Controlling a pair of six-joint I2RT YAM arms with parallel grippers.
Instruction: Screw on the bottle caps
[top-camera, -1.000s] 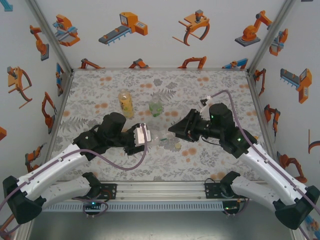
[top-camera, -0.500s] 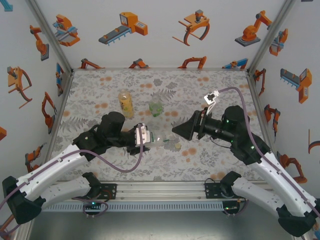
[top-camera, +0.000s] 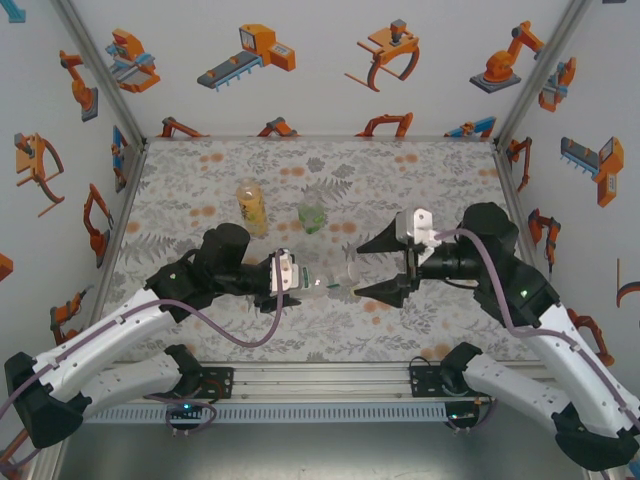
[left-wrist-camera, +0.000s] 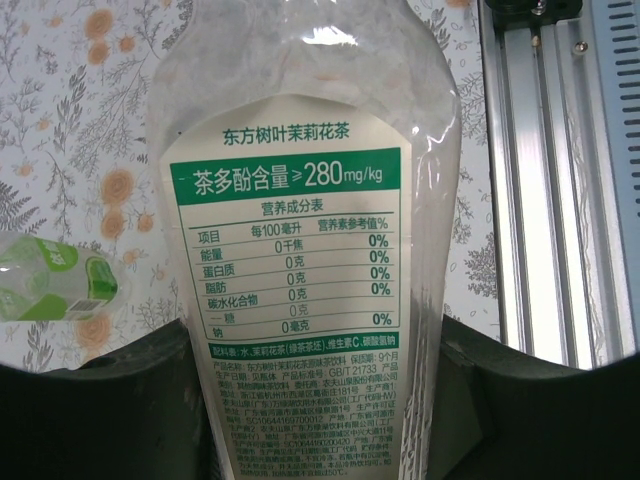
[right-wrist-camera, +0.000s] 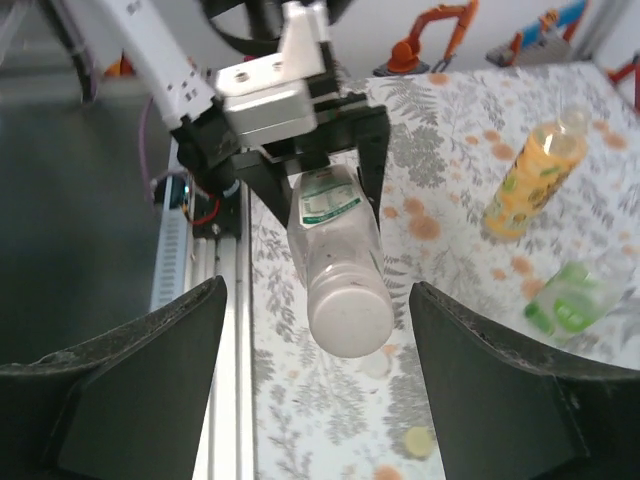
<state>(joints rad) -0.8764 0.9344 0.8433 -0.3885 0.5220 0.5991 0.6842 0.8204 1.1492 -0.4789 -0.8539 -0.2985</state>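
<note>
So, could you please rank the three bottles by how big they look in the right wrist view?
Largest: the clear bottle, though it is nearest the camera.
Then the amber bottle.
Smallest: the green bottle.

Table (top-camera: 200, 180) in front of arms. Tall bottle (top-camera: 250, 207) stands on table, left of middle. Short bottle (top-camera: 312, 216) stands near it, on its right, not touching. Both stand behind grippers. Left gripper (top-camera: 298, 280) in front of tall bottle, fingers pressed on both sides of slim bottle (right-wrist-camera: 340, 260). Slim bottle lies sideways, free end toward right. Right gripper (top-camera: 360, 270) faces it from right, fingers wide apart, bottle end between them, touching neither. Small cap (right-wrist-camera: 418, 437) on table under bottle end
</note>
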